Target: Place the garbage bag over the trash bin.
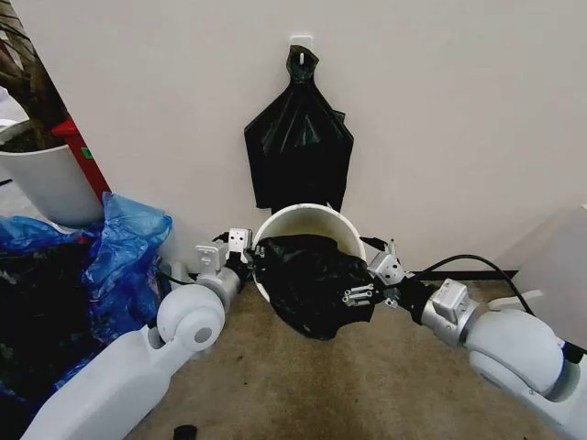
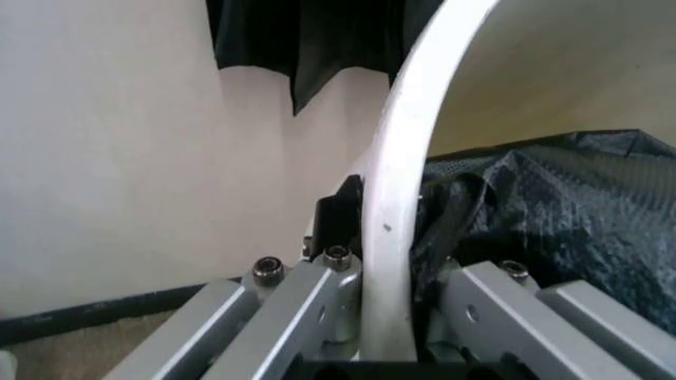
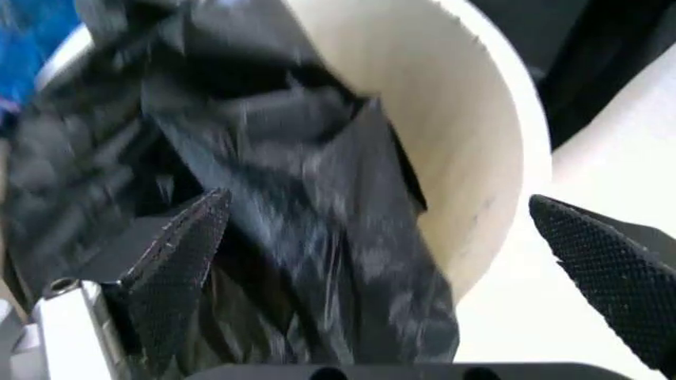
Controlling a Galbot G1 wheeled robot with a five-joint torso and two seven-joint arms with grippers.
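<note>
Bin (image 1: 303, 220) sat tipped toward you on the carpet (image 1: 367, 385) against the wall (image 1: 459, 110), mouth facing the head camera, with a gripper at each side of its rim. Your left gripper (image 1: 240, 254) straddled the rim on its side: one finger outside the wall of the bin, one inside, bag film bunched at the inner finger (image 2: 496, 305). I judged that as pinning the bag edge to the rim; the fingers were actually clamped. Your right gripper (image 1: 374, 280) was spread wide, one pad (image 3: 174, 277) lying against the bag inside the bin's mouth, the other outside the bin wall, nothing pinched between them. Likely you had it there to stretch the film over that rim section.

Bag (image 1: 316, 284) was black, thin, glossy, heavily creased, draped across the mouth between both grippers and sagging over the near rim below them. Far rim was bare, cream plastic showing, so the bag was not yet over the bin. Spare bags (image 1: 298, 137) hung on the wall beyond the grippers; blue bags (image 1: 124, 247) lay outboard of the left one.
</note>
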